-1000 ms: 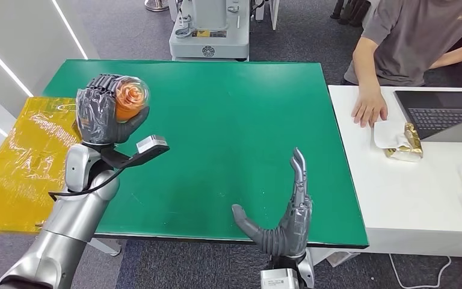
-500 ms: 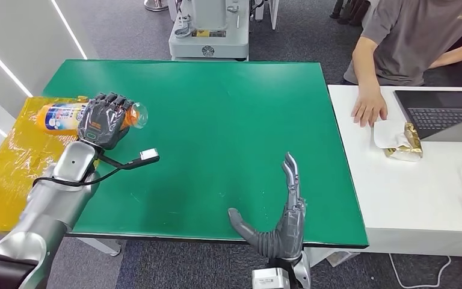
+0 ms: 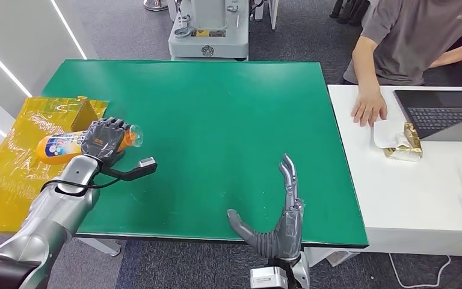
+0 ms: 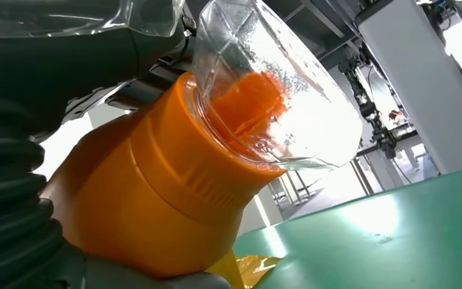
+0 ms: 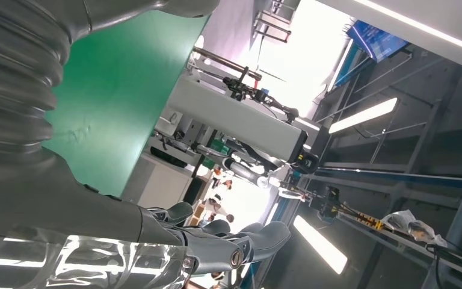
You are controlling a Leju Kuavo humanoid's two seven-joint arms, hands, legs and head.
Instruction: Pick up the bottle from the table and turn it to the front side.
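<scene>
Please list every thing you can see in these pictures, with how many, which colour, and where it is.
bottle: one, orange with clear cap end, lying sideways in the left hand at the table's left edge
table: one, green, centre
plastic sheet: one, yellow, left of the table
side table: one, white, right
laptop: one, dark, on the side table
gold packet: one, beside the laptop
machine base: one, grey, behind the table
person: one, grey shirt, hand on the side table
left hand: grips the bottle
right hand: fingers apart, near table edge
</scene>
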